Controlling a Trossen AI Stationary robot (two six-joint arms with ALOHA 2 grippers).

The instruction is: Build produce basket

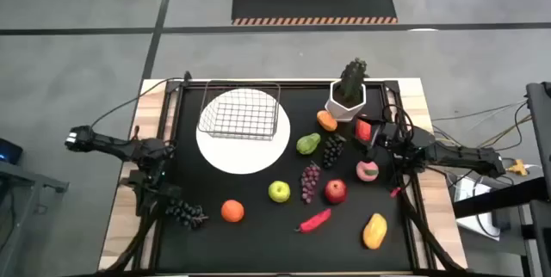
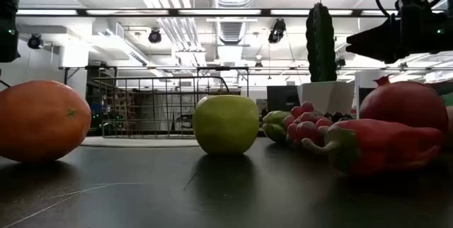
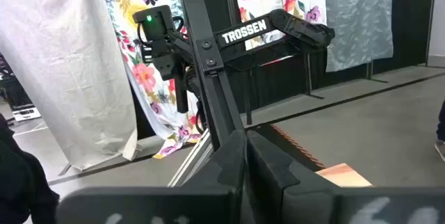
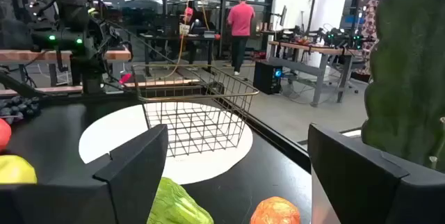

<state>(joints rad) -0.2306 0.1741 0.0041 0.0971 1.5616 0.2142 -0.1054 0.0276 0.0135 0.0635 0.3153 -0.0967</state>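
I find the wire basket (image 1: 241, 112) upright and empty, sitting on the white plate's far half. Produce lies loose on the counter: grape bunch (image 1: 184, 213) and orange (image 1: 232, 211) at near left, green apple (image 1: 278, 192), red apple (image 1: 335, 191), chili (image 1: 315, 220), mango (image 1: 374, 230), pear (image 1: 308, 144), peach (image 1: 368, 170).

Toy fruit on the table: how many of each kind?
Grape bunches: 3
Apples: 2
Orange fruits: 2
Pear: 1
Chili: 1
Mango: 1
Peach: 1
Total: 11
Red thing by the right gripper: unclear, not counted.
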